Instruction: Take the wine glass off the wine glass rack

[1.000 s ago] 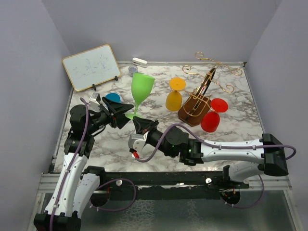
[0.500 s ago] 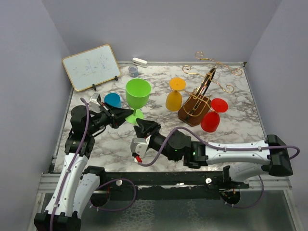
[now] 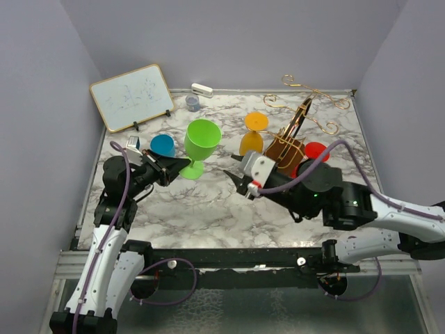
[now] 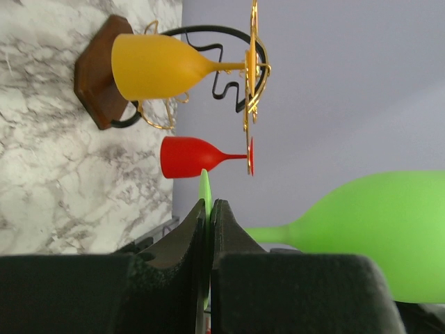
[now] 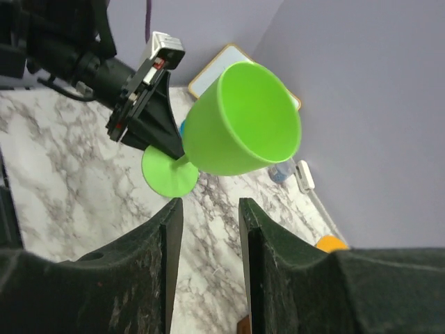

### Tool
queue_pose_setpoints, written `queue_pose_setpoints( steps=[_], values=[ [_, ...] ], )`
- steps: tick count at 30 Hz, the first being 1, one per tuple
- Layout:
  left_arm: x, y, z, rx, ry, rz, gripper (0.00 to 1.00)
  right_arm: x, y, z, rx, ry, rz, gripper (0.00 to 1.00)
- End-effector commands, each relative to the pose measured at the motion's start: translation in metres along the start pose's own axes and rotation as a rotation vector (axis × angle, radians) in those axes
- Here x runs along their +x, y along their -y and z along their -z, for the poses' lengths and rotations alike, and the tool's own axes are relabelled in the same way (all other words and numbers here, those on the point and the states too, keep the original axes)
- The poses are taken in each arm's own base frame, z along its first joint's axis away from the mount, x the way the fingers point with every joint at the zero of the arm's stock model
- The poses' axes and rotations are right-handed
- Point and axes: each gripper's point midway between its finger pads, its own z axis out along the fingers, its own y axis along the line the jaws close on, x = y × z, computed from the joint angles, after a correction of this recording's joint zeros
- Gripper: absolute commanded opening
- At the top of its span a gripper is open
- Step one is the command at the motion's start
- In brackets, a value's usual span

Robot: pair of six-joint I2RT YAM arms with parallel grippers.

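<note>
A green wine glass (image 3: 201,139) stands off the rack, bowl up and slightly tilted. My left gripper (image 3: 182,165) is shut on the rim of its round foot (image 4: 204,198), and the bowl (image 4: 389,229) lies to the right in the left wrist view. My right gripper (image 3: 235,179) is open and empty, apart from the glass (image 5: 243,122) and to its right. The wine glass rack (image 3: 295,132), gold wire on a brown wooden base (image 4: 97,76), carries an orange glass (image 3: 253,136) and a red glass (image 3: 311,158) hanging upside down.
A blue glass (image 3: 162,145) stands on the marble table (image 3: 208,202) just behind my left gripper. A small whiteboard (image 3: 132,96) leans at the back left. A grey cup (image 3: 192,103) and a white object (image 3: 201,89) lie by the back wall.
My left gripper closed on the green glass's foot. My right gripper opened, let go of the glass and drew back to the right, toward the rack.
</note>
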Motion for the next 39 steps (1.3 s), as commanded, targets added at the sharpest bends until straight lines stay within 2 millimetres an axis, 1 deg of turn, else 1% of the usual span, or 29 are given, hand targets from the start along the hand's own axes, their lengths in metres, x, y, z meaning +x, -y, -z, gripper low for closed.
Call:
queue_pose_setpoints(
  steps=[1, 3, 5, 7, 8, 9, 12, 14, 15, 16, 18, 20, 22, 24, 29, 35, 39],
  values=[
    [-0.011, -0.004, 0.004, 0.006, 0.091, -0.154, 0.0, -0.011, 0.02, 0.027, 0.02, -0.101, -0.177, 0.37],
    [-0.013, -0.007, 0.006, 0.007, 0.113, -0.203, 0.0, -0.028, 0.031, 0.026, 0.042, -0.089, -0.209, 0.37],
    [-0.013, -0.01, 0.009, 0.01, 0.128, -0.243, 0.0, -0.038, 0.035, 0.018, 0.059, -0.092, -0.214, 0.41],
    [-0.012, -0.013, 0.013, 0.016, 0.14, -0.271, 0.0, -0.043, 0.036, 0.006, 0.078, -0.122, -0.204, 0.43],
    [-0.011, -0.015, 0.014, 0.017, 0.142, -0.279, 0.0, -0.045, 0.034, -0.001, 0.074, -0.14, -0.202, 0.43],
    [-0.01, -0.016, 0.016, 0.021, 0.145, -0.289, 0.0, -0.055, 0.037, -0.008, 0.072, -0.132, -0.214, 0.44],
    [-0.009, -0.019, 0.019, 0.021, 0.156, -0.321, 0.0, -0.073, 0.04, -0.028, 0.023, -0.107, -0.27, 0.45],
    [-0.01, -0.021, 0.02, 0.013, 0.161, -0.341, 0.0, -0.079, 0.051, -0.04, -0.026, -0.087, -0.345, 0.46],
    [-0.01, -0.022, 0.021, 0.003, 0.162, -0.343, 0.0, -0.079, 0.059, -0.045, -0.064, -0.078, -0.396, 0.46],
    [-0.01, -0.024, 0.022, -0.005, 0.163, -0.348, 0.0, -0.074, 0.066, -0.05, -0.092, -0.083, -0.441, 0.46],
    [-0.009, -0.025, 0.023, -0.016, 0.161, -0.356, 0.0, -0.065, 0.072, -0.055, -0.134, -0.097, -0.501, 0.47],
    [-0.01, -0.026, 0.024, -0.029, 0.163, -0.362, 0.0, -0.055, 0.067, -0.056, -0.189, -0.124, -0.553, 0.47],
    [-0.01, -0.026, 0.024, -0.035, 0.165, -0.369, 0.0, -0.043, 0.064, -0.057, -0.195, -0.162, -0.585, 0.47],
    [-0.011, -0.026, 0.024, -0.038, 0.167, -0.369, 0.0, -0.032, 0.06, -0.055, -0.2, -0.204, -0.592, 0.47],
    [-0.01, -0.027, 0.022, -0.031, 0.161, -0.356, 0.0, -0.011, 0.042, -0.046, -0.253, -0.285, -0.596, 0.47],
    [-0.009, -0.018, 0.024, 0.013, 0.173, -0.355, 0.0, 0.027, 0.038, -0.044, -0.194, -0.403, -0.577, 0.47],
    [-0.009, -0.014, 0.026, 0.022, 0.179, -0.361, 0.0, 0.036, 0.035, -0.045, -0.186, -0.421, -0.572, 0.47]
  ],
)
